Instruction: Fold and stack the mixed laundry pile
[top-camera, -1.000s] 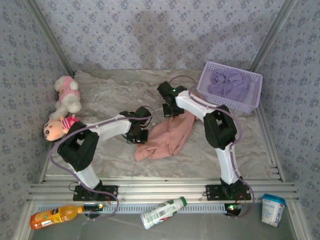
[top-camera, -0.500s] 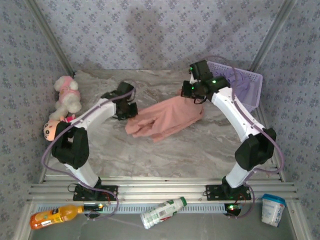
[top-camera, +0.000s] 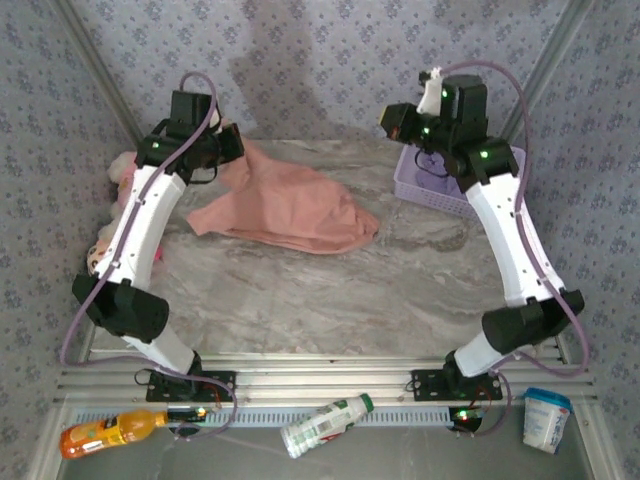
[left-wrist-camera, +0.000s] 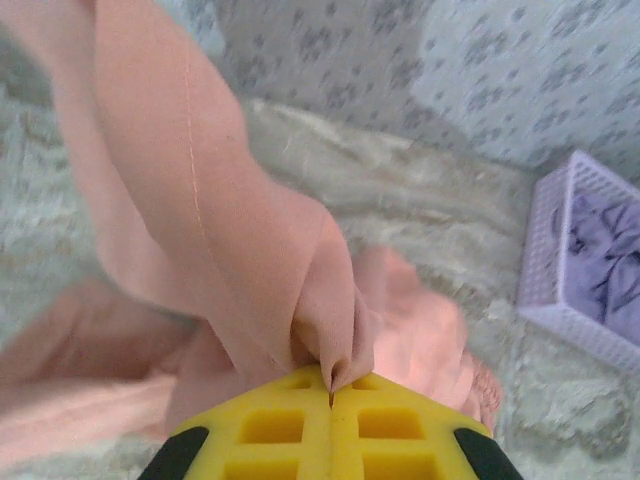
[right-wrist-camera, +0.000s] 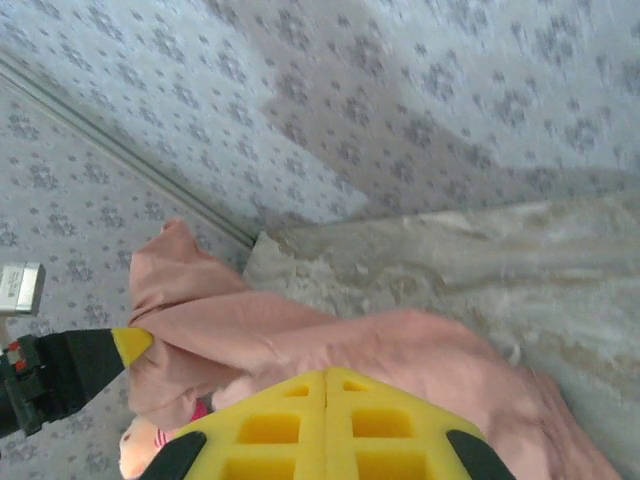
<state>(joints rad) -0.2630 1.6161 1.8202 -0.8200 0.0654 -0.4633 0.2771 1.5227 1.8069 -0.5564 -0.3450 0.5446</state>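
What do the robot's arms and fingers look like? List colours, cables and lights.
Both arms, left arm and right arm, have white shells, black joints, looping lavender cables and green lights. The fingers are yellow blocks with square recesses.

The top camera looks down from above the near edge of the worktop (top-camera: 350, 290), taking in all of it. The left wrist camera sits against the pink shorts (top-camera: 290, 210); the right wrist camera views them from farther off.
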